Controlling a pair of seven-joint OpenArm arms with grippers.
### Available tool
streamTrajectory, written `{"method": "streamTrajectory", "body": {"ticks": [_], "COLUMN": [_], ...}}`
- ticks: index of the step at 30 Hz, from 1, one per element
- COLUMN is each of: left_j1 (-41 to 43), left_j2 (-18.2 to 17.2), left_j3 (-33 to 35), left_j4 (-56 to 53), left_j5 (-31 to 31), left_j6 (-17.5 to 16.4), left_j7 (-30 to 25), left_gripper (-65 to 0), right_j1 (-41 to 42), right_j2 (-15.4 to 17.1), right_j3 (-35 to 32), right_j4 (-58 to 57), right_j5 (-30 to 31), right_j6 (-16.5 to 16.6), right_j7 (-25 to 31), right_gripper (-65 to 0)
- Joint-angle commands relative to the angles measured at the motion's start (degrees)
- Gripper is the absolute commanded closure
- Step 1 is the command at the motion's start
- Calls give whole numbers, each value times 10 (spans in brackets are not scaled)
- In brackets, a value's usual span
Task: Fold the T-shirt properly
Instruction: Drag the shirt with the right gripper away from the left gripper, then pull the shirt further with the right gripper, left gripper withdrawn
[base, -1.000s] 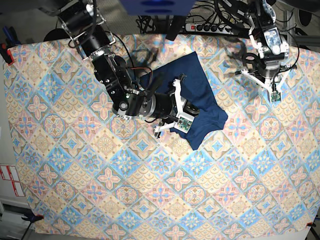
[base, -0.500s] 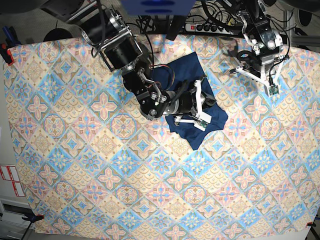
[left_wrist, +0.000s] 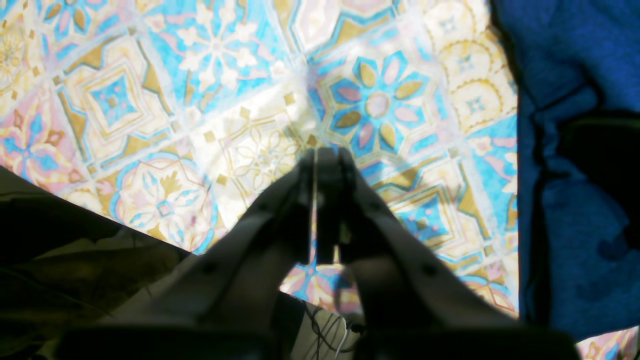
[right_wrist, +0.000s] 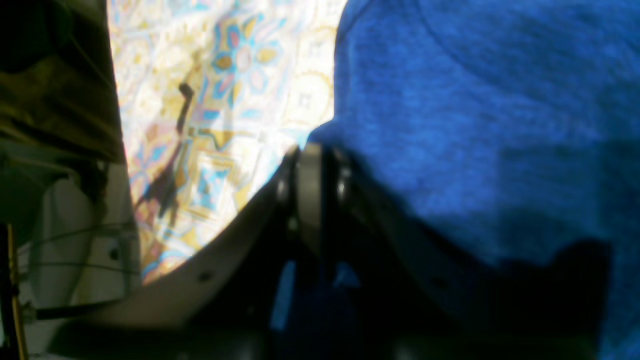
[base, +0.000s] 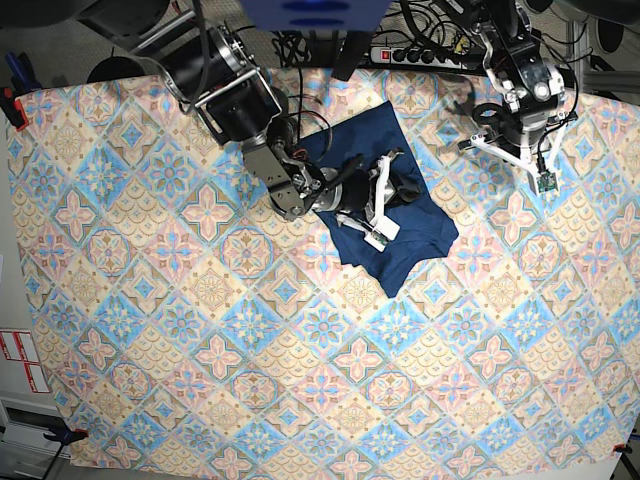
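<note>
Navy fabric of the T-shirt (base: 400, 225) is seen bunched into a rough folded shape on the patterned tabletop (base: 200, 340), with one corner pointing down toward the near edge in the base view. The right pincer (base: 385, 195) is laid over the middle of the garment, its white-framed fingers resting on the cloth. In the right wrist view the right pincer (right_wrist: 310, 172) has its tips drawn almost together right at the shirt's edge, with the T-shirt (right_wrist: 475, 125) filling everything to one side of it and bare patterned tabletop (right_wrist: 225, 100) on the other; a thin fold of cloth may be pinched between the tips, but that view is too blurred and shadowed for a grip to be made out — it cannot be told for certain.

The left pincer (base: 520, 150) is held well apart from the garment, above bare tabletop near the far edge. In the left wrist view the left pincer (left_wrist: 322, 165) is pressed together with nothing between its tips, the tiled pattern (left_wrist: 200, 100) lying beneath and ahead of it, and the T-shirt (left_wrist: 575, 175) lying off to its side — not touched by it.
</note>
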Motion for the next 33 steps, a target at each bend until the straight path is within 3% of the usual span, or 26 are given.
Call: {"method": "streamTrajectory", "body": {"ticks": [1,5,10,23,28,30,33], "left_j1": [-1,-1,1,0,-1,-1,-2], "left_j2": [-1,-1,-6,-6,-6,-6,-6], "left_j3": [0,0,-4,-3,-1,-1,0], "left_j4": [11,11,11,11,11,11,11], "left_j5": [-2,-7,-57,-61,-61,-61,-61], "left_j6": [1,1,1,1,1,1,1], "left_j7": [-8,-8,-6,-7,-8,-8,-8], "left_gripper": [0,0,0,0,0,0,0], "right_j1": [9,14,14,25,28,27,26], "right_j2": [-4,19,59,168,176,173,167], "right_j3": [1,33,86,99,162,176,178], "right_j4": [3,4,6,8,8,8,20], "right_j5": [-9,-9,-9,-6,-6,-6,-6], "right_j6": [-14,-16,-15,-13,-7,10,10], "right_j7": [-11,-14,-15,-12,-26,-46,-58], "right_gripper": [-38,-38,-38,-38,-38,-38,-38]}}
